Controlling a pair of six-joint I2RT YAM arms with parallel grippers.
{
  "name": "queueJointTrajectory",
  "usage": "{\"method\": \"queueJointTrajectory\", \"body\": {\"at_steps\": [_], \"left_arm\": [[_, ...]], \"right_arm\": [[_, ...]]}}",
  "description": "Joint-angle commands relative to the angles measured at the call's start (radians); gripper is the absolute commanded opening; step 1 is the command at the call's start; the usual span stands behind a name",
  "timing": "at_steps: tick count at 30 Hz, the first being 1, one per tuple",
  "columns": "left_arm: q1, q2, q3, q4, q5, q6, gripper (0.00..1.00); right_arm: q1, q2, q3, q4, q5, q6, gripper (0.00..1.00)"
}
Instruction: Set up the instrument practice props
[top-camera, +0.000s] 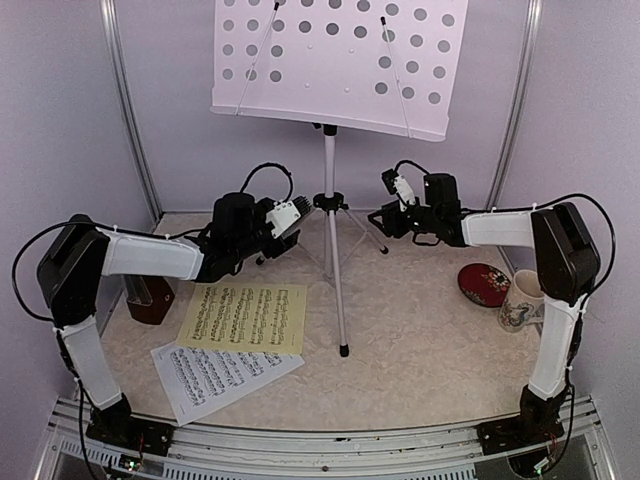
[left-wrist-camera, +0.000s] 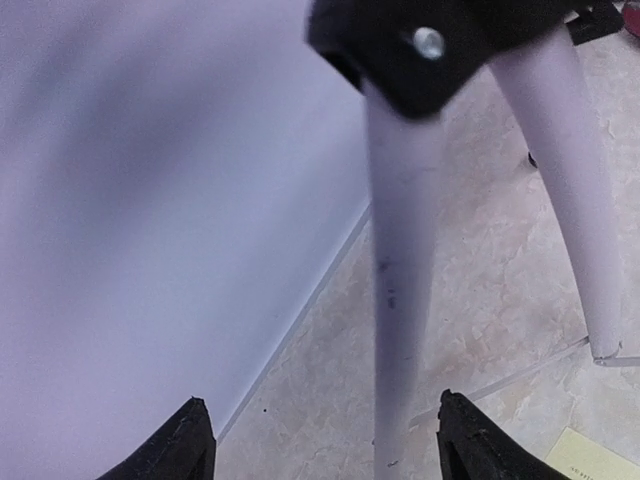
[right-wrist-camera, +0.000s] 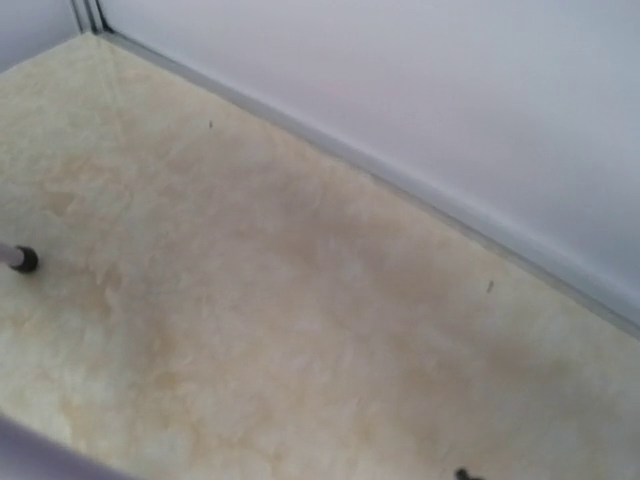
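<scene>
Since the stand (top-camera: 320, 90) is upright at the middle of the table's (top-camera: 420, 340) back edge with no sheet on its desk, the sheets look like the next job. The left gripper (top-camera: 287, 214) is by the tripod hub, its fingers (left-wrist-camera: 185, 445) spread, and one leg (left-wrist-camera: 400, 300) passes between them untouched. The right gripper (top-camera: 397, 195) is just right of the hub. Its wrist view shows only table and a foot (right-wrist-camera: 22, 258) of the stand, but it is spread.

The yellow sheet (top-camera: 243, 317) lies flat toward the near-left corner, its long axis running left to right, overlapping the white sheet (top-camera: 222, 373). Both lie on the near side of the left gripper, and the left arm is plainly nearer. The metronome (top-camera: 150, 298) sits at the left edge, behind that arm's forearm.

The dish (top-camera: 485, 284) and mug (top-camera: 520, 300) stand side by side at the right edge. I cannot make out what they hold.
</scene>
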Motion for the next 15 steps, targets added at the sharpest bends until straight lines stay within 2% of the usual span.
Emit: {"method": "queueJointTrajectory", "body": {"at_steps": [1,4,7,10,13,15], "left_arm": [[0.003,-0.059,-0.021,-0.001,-0.048,-0.158,0.77],[0.006,-0.098,-0.04,-0.019,-0.051,-0.263,0.83],[0.01,-0.157,-0.066,-0.038,-0.047,-0.387,0.97],[0.02,-0.204,-0.056,-0.14,-0.06,-0.536,0.99],[0.039,-0.237,-0.022,-0.328,-0.076,-0.727,0.99],[0.056,-0.266,-0.03,-0.425,-0.078,-0.916,0.99]], "right_arm": [[-0.001,-0.013,0.027,0.006,-0.001,0.016,0.62],[-0.002,-0.037,-0.001,0.022,-0.015,0.04,0.68],[-0.001,-0.072,-0.028,0.021,-0.041,0.069,0.72],[0.0,-0.122,-0.073,0.011,-0.075,0.108,0.77],[-0.002,-0.184,-0.135,-0.007,-0.112,0.148,0.81],[0.0,-0.223,-0.177,-0.017,-0.129,0.178,0.81]]}}
